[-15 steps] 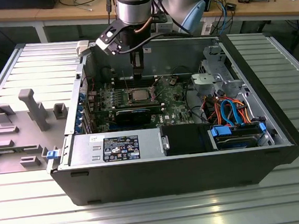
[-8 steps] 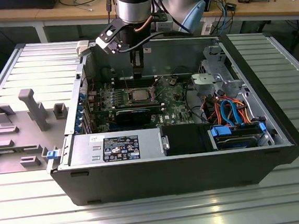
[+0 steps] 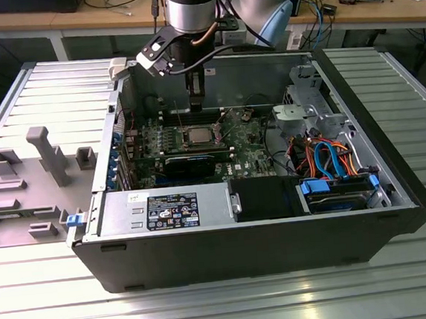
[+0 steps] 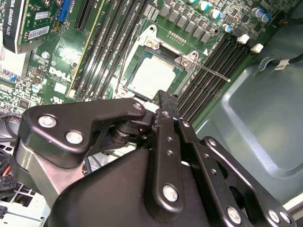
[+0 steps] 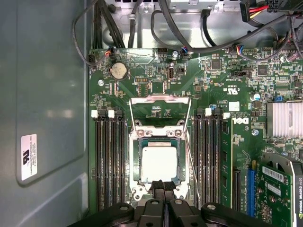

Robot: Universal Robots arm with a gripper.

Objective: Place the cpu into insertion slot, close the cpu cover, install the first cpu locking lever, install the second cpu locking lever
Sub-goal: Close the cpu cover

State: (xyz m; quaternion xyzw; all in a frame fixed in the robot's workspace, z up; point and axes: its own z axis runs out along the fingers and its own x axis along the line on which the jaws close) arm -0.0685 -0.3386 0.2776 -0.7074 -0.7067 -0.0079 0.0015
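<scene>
The cpu point(image 5: 159, 162) lies flat in the insertion slot point(image 5: 136, 163), its silver-grey top showing in both wrist views point(image 4: 152, 78). The cpu cover point(image 5: 160, 100) stands swung open beyond the socket, with green board visible through its window. A thin wire locking lever point(image 5: 189, 158) runs beside the socket and sticks out free point(image 4: 211, 72). My gripper point(image 5: 163, 184) hovers at the socket's near edge, its black fingers pressed together and holding nothing. In the exterior view the gripper point(image 3: 195, 95) hangs above the cpu point(image 3: 198, 136).
Black memory slots point(image 5: 110, 161) flank the socket on both sides. A graphics card point(image 3: 191, 164) lies in front of it, with a drive cage and blue and orange cables point(image 3: 332, 160) on the exterior view's right. The case wall point(image 5: 47, 94) stands close by.
</scene>
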